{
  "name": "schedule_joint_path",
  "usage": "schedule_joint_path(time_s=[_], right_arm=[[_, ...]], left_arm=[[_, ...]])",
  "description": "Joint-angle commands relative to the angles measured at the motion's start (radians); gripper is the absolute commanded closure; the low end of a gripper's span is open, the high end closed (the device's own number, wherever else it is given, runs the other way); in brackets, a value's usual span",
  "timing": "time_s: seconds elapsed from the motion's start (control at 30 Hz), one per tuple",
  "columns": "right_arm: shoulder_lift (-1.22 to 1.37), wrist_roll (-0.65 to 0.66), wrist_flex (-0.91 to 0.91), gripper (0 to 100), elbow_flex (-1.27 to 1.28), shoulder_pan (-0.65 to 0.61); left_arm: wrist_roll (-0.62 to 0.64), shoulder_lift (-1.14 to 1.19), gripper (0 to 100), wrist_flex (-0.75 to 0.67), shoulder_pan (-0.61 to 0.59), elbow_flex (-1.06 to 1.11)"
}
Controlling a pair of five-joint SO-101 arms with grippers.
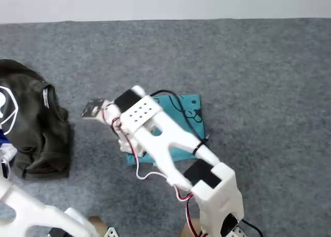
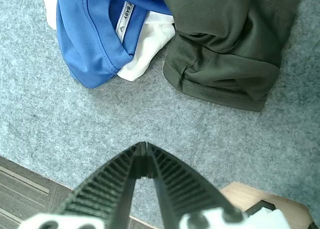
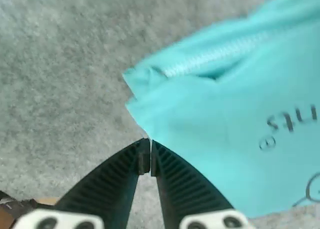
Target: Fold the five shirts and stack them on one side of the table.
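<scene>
**First onlooker:** Where could a gripper pass on this table?

**Second onlooker:** Along the far side and down the whole right-hand stretch. It is plain grey felt from the teal shirt out to the edge.

**First onlooker:** And what stands in the way?

**Second onlooker:** The right arm lies slantwise over the teal shirt, with the right gripper closed just off the shirt's corner. At the left edge the olive shirt is heaped up, a blue shirt and a white shirt bunched against it. A band of felt runs between that heap and the teal shirt. The left gripper, jaws together, hangs over felt near the table's front edge, apart from the heap.
</scene>
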Motion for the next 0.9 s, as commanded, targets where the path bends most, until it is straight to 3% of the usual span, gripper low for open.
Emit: schedule_joint_path(time_s=[0.0,0.2,0.47,0.63,0.87], right_arm=[[-0.042,-0.006,0.012,99.0,-0.044,0.045],[0.082,-0.008,-0.091,99.0,-0.046,0.042],[0.182,-0.014,-0.196,99.0,-0.054,-0.084],[0.136,-0.012,-0.124,99.0,-0.150,-0.097],[0.065,-0.012,-0.022,99.0,-0.176,-0.013]], left_arm=[[-0.002,-0.023,99,-0.002,-0.002,-0.004],[-0.002,-0.023,99,-0.002,-0.002,-0.004],[-0.002,-0.023,99,-0.002,-0.002,-0.004],[-0.002,-0.023,99,0.000,-0.002,-0.004],[-0.002,-0.023,99,0.000,-0.002,-0.004]])
